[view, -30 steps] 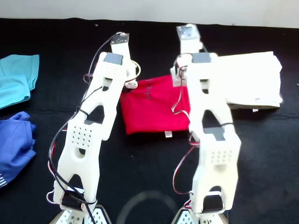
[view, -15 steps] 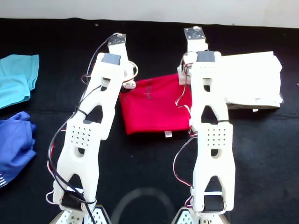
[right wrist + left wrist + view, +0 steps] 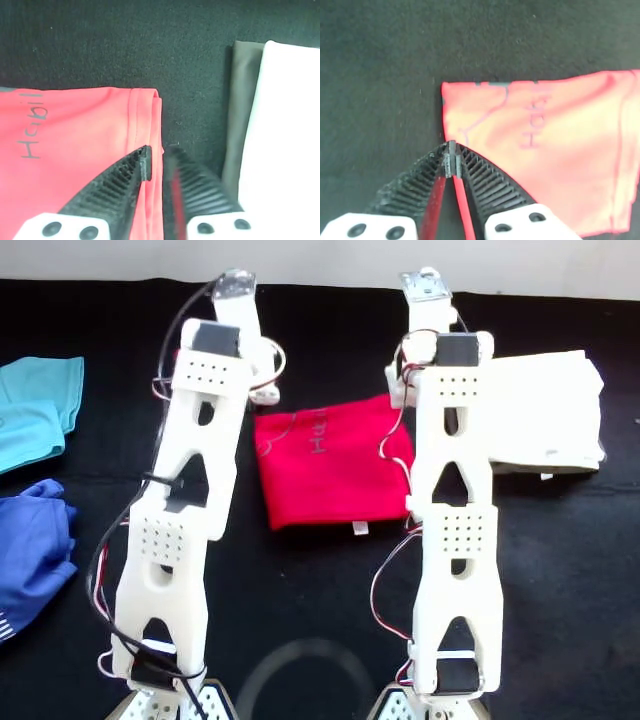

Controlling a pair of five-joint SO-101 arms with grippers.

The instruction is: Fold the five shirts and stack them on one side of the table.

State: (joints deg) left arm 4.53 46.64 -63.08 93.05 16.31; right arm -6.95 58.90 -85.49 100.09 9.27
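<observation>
The five shirts are at different stages, and the job looks a little past halfway. Nearest, at about 8 o'clock on the black tabletop (image 3: 300, 590), the blue shirt (image 3: 30, 545) lies bunched and not yet folded. In the middle, between the two arms, the red shirt (image 3: 330, 470) rests flat as a neat rectangle, so its folding appears finished, but it lies apart from the pile. Farther off at 10 o'clock, the teal shirt (image 3: 35, 410) lies spread with a sleeve showing, also unfolded.

At the red shirt's far corners neither arm has a hold. The left gripper (image 3: 451, 162) is closed tight, but empty, above the 11 o'clock corner. The right gripper (image 3: 157, 162) has its jaws nearly together over the red hem at the 1 o'clock corner, and they are opening.

At 2 o'clock the white shirt (image 3: 545, 415) sits folded on top of a dark shirt (image 3: 242, 100), forming the stack. By that count two shirts are stacked, the red one is ready to be carried across, and the teal and blue ones remain to be folded and added.
</observation>
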